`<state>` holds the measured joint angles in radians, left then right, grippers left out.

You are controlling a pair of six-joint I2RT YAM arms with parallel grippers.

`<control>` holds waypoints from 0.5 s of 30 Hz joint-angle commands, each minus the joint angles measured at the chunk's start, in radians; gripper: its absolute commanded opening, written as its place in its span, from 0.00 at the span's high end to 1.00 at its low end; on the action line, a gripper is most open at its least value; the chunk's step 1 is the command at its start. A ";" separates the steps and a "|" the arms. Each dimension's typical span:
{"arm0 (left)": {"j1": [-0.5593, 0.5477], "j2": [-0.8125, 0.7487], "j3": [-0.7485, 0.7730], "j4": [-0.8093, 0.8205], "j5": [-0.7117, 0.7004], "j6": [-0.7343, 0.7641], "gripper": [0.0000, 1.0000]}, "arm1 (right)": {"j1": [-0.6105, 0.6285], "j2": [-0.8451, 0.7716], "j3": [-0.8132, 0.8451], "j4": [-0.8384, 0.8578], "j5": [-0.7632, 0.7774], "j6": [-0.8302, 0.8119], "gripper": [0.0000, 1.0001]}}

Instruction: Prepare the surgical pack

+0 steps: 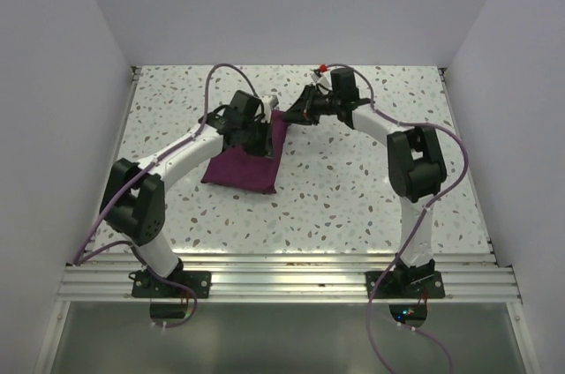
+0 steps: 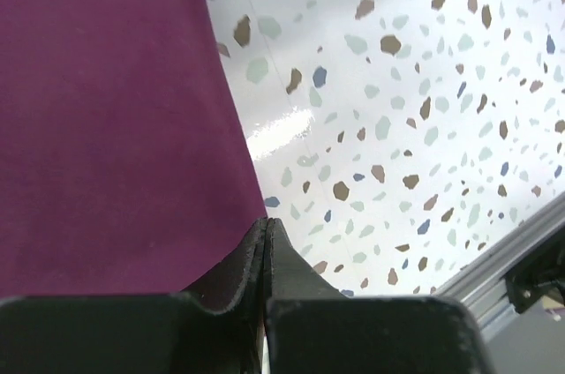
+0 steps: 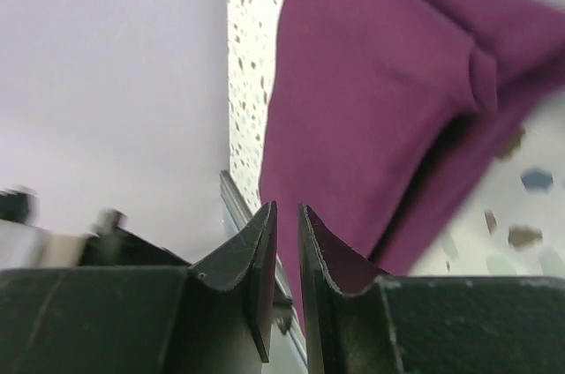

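Left gripper, nearest the lens: jaws pressed together, above the edge of the dark purple cloth. The cloth lies folded on the speckled table, left of centre, between the two grippers, with its far part beneath the left gripper. Right gripper: near the cloth's far corner, jaws slightly apart, the cloth seen between them. Pale walls enclose the table.
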<state>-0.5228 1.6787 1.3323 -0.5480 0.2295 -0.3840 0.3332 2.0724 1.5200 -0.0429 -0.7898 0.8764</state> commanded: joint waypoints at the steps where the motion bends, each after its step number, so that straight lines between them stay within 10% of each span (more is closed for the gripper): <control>1: -0.003 0.018 -0.053 0.132 0.125 -0.047 1.00 | 0.000 0.099 0.069 0.138 -0.038 0.105 0.80; 15: -0.008 0.045 -0.254 0.246 0.194 -0.059 1.00 | -0.010 0.380 0.278 0.291 -0.009 0.260 0.80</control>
<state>-0.5255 1.7065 1.1179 -0.3519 0.3950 -0.4362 0.3344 2.4199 1.7229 0.1806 -0.8227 1.1000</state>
